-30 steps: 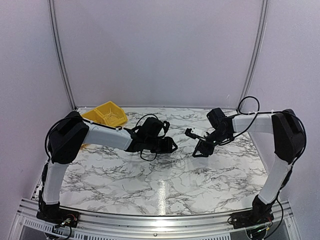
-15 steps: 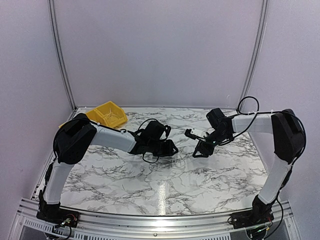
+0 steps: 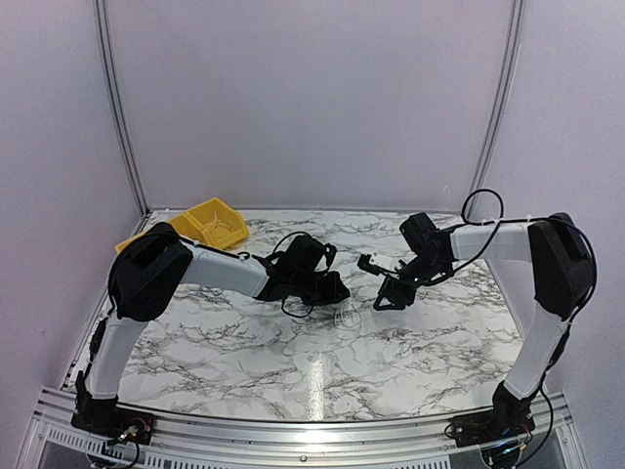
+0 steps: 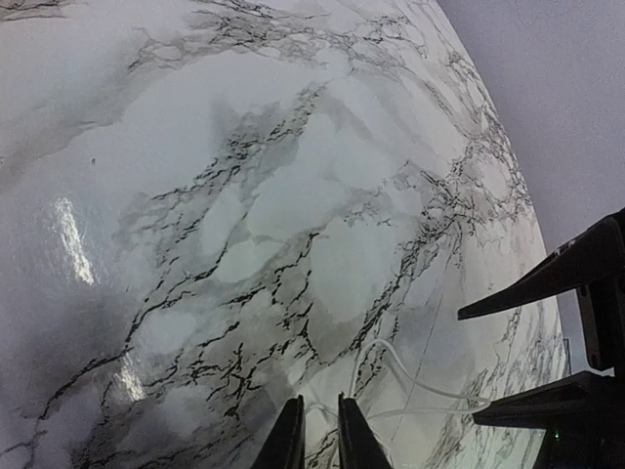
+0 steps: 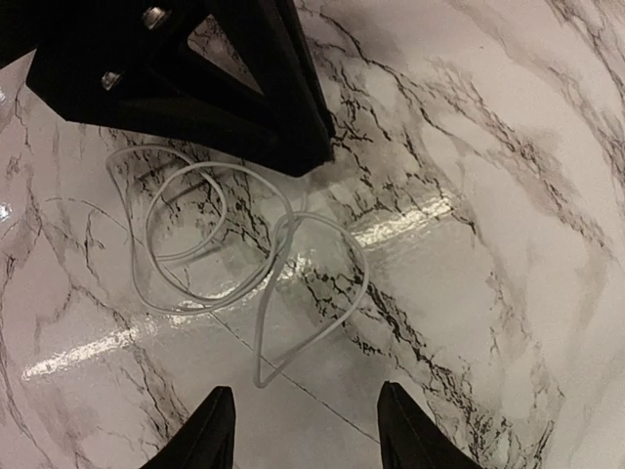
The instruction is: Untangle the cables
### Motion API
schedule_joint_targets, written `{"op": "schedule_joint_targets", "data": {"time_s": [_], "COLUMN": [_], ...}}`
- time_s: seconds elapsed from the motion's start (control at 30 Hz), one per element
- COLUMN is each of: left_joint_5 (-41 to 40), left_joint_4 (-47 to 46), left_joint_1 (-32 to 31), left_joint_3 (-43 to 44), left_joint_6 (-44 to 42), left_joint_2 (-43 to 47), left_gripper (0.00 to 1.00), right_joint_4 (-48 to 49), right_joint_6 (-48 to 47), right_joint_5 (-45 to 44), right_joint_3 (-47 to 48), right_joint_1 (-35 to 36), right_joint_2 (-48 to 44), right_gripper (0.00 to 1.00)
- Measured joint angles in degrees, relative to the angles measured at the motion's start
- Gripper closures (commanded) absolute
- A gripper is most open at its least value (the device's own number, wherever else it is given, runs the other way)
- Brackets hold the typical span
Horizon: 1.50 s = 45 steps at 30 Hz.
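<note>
Converging on the thin pale cables [image 5: 244,264], two robot hands hover low over the white, dark-veined marble worktop [image 3: 410,342], seemingly so each can take a separate strand. The cables lie in flat overlapping loops between them, long axis running roughly between the two hands. Left hand [image 4: 317,430]: fingers nearly together, holding nothing visible. Right hand [image 5: 305,430]: fingers spread apart, empty.

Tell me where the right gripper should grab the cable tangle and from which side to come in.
Grip the pointed free loop of the cables, the one nearest the right gripper. It lies flat on the marble table, apart from the coils beside the left gripper. Probably come straight down with open fingers straddling one strand, since that loop lies clear of the overlapping coils.
</note>
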<state>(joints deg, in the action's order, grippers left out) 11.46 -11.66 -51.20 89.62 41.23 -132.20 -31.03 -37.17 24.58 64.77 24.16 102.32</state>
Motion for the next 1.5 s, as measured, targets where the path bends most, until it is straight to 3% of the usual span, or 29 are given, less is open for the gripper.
{"op": "schedule_joint_targets", "data": {"time_s": [0.13, 0.37, 0.5, 1.1, 1.3, 1.5], "left_joint_5": [0.1, 0.0, -0.2, 0.3, 0.5, -0.5], "left_joint_4": [0.0, -0.1, -0.1, -0.2, -0.2, -0.2], "left_joint_1": [0.0, 0.0, 0.0, 0.0, 0.6, 4.2], "left_joint_3": [0.0, -0.1, -0.6, -0.5, -0.6, -7.5], "left_joint_6": [0.3, 0.8, 0.7, 1.2, 1.0, -0.8], "left_joint_2": [-0.1, -0.1, -0.1, -0.2, -0.1, 5.6], "left_gripper": [0.75, 0.74, 0.77, 0.98, 1.00, 1.00], "right_joint_4": [-0.1, 0.0, 0.5, 1.0, 1.0, 0.9], "right_joint_6": [-0.2, -0.1, 0.2, 0.7, 0.5, 0.5], "right_joint_5": [0.2, 0.3, 0.3, -0.1, -0.4, -1.5], "right_joint_3": [0.0, 0.0, 0.0, 0.0, 0.0, 0.0], "right_joint_1": [0.7, 2.2, 2.4, 2.5, 2.6, 2.6], "right_joint_2": [0.7, 1.7, 1.7, 1.7, 1.7, 1.7], "right_gripper": [0.49, 0.56, 0.64, 0.67, 0.99, 1.00]}}
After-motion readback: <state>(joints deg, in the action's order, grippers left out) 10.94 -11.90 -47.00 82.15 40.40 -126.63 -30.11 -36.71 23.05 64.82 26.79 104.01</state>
